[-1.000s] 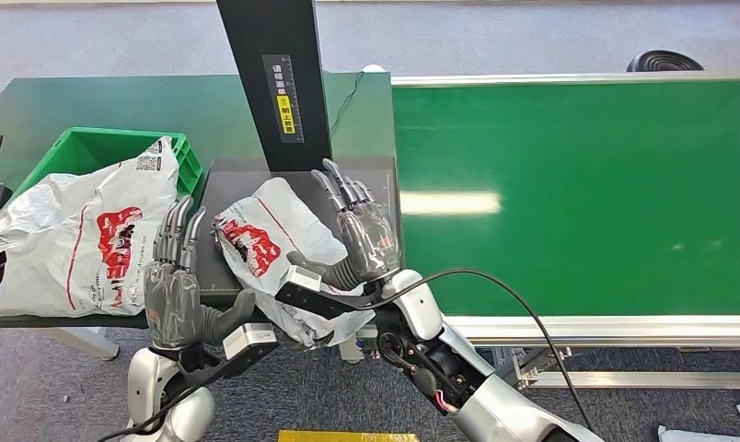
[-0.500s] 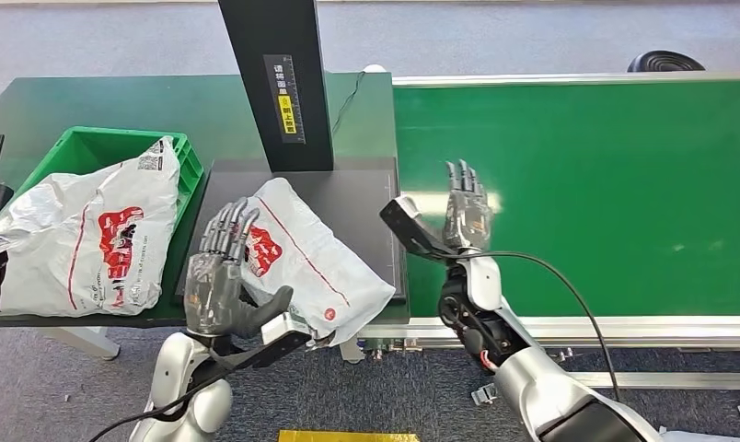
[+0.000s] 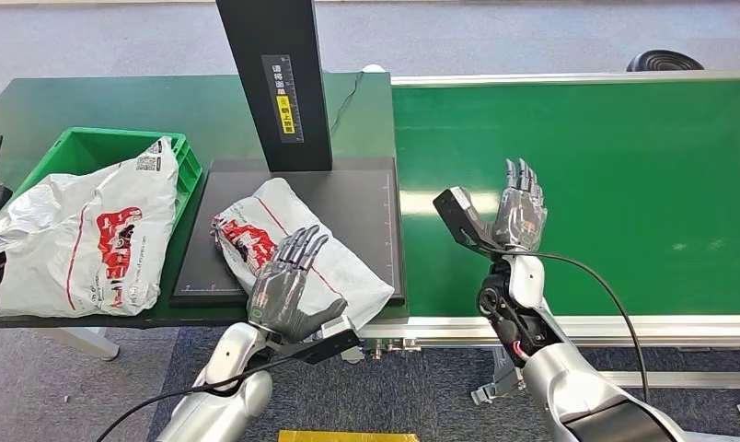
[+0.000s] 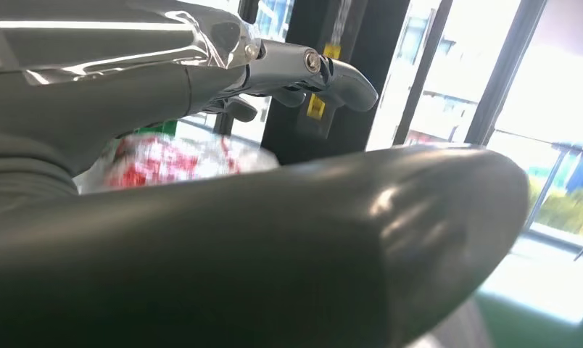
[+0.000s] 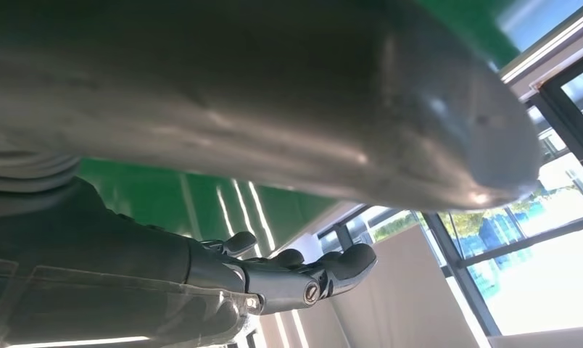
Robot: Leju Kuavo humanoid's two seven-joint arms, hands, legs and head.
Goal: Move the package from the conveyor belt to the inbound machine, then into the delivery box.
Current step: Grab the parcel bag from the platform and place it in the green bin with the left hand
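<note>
Green covered the table (image 3: 90, 101) and the conveyor belt (image 3: 624, 184) beside it. On the black inbound machine (image 3: 357, 198) lay the white package (image 3: 297, 253), near its front edge. Over it hovered the left hand (image 3: 288, 290), fingers (image 3: 302, 247) spread and holding nothing. Above the belt, the right hand (image 3: 518, 212) stood upright, fingers apart, empty. Another package (image 3: 81, 235) rested across the green delivery box (image 3: 86, 147).
</note>
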